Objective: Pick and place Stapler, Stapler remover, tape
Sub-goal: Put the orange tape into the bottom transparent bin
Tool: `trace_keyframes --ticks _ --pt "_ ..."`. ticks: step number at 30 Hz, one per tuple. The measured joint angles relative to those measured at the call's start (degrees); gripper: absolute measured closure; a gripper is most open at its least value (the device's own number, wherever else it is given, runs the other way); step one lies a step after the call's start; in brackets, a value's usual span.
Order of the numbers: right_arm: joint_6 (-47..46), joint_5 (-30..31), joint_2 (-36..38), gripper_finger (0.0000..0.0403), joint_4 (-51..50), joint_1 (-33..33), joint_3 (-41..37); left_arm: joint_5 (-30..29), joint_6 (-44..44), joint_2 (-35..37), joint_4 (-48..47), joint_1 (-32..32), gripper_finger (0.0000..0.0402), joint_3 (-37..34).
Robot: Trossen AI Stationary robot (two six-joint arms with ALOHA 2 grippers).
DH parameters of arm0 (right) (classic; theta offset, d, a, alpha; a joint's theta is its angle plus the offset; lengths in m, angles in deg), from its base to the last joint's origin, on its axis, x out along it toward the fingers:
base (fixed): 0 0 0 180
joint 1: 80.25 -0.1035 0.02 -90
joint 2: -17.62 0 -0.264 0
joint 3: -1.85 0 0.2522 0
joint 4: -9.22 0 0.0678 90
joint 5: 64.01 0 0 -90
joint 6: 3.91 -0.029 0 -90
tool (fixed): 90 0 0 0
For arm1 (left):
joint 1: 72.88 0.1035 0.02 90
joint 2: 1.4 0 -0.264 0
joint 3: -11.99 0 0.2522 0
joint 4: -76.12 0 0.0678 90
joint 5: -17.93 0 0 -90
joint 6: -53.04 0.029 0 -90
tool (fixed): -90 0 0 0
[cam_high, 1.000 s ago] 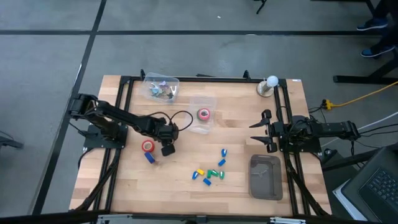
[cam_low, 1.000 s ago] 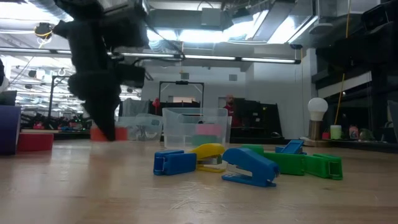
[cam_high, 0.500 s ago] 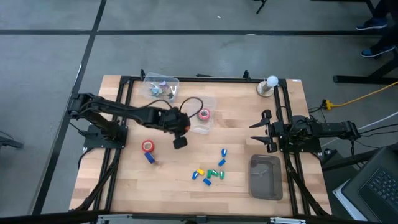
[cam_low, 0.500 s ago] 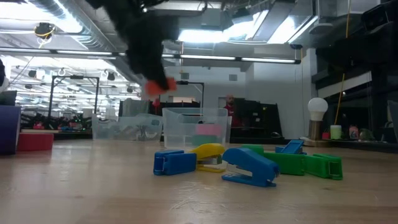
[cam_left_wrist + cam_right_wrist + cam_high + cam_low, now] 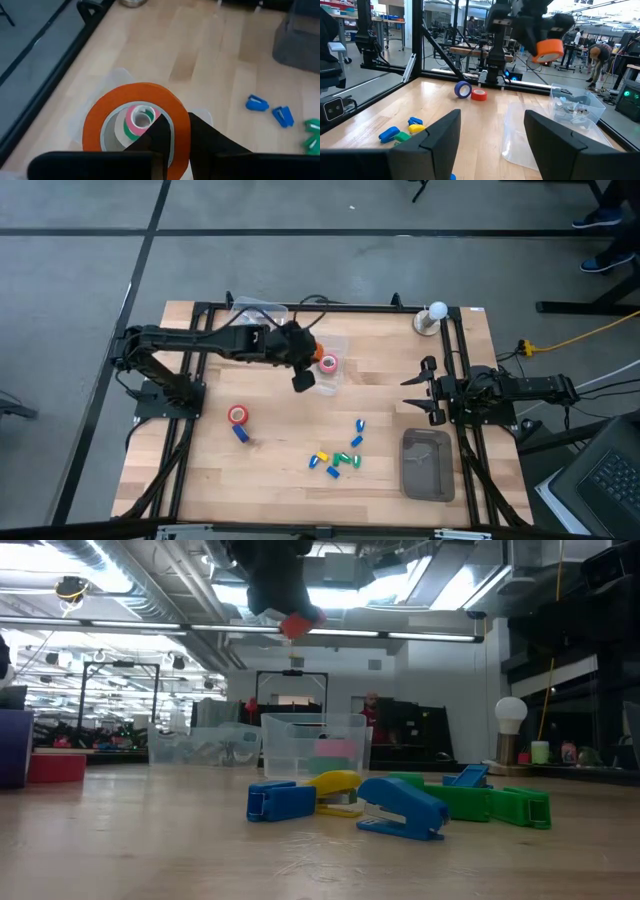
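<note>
My left gripper (image 5: 306,358) is shut on an orange tape roll (image 5: 135,125) and holds it high over a clear open container (image 5: 322,387). A pink-and-green tape roll (image 5: 328,364) lies flat in that container and shows through the orange ring. A red tape roll (image 5: 238,415) lies flat at the table's left beside a blue roll (image 5: 241,433). Small blue, yellow and green staplers (image 5: 335,460) lie near the front middle. My right gripper (image 5: 420,390) waits open at the right edge. My left gripper holds the orange roll by its ring wall (image 5: 181,131), one finger (image 5: 160,135) inside the hole and the other (image 5: 210,142) outside. The fingers slant down toward the table's right. The roll is lifted clear, tilted, above the container.
A grey tray (image 5: 427,465) sits at the front right. A second clear container (image 5: 260,320) with small clutter stands at the far left, and a white ball on a stand (image 5: 437,315) at the far right. Two more blue staplers (image 5: 357,432) lie mid-table.
My left gripper has risen from the table beside the red roll and swung toward the far right, tipping closer to level. It has carried the orange roll, lifted clear, to a place over the clear container.
</note>
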State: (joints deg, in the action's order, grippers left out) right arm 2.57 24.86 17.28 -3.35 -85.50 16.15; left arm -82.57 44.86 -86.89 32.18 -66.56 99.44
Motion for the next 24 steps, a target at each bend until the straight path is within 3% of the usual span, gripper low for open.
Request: trace_keyframes --ticks 24 --pt "0.0 0.0 0.0 0.0178 0.0 0.0 0.0 5.2 -5.6 0.0 12.7 4.1 0.0365 0.6"
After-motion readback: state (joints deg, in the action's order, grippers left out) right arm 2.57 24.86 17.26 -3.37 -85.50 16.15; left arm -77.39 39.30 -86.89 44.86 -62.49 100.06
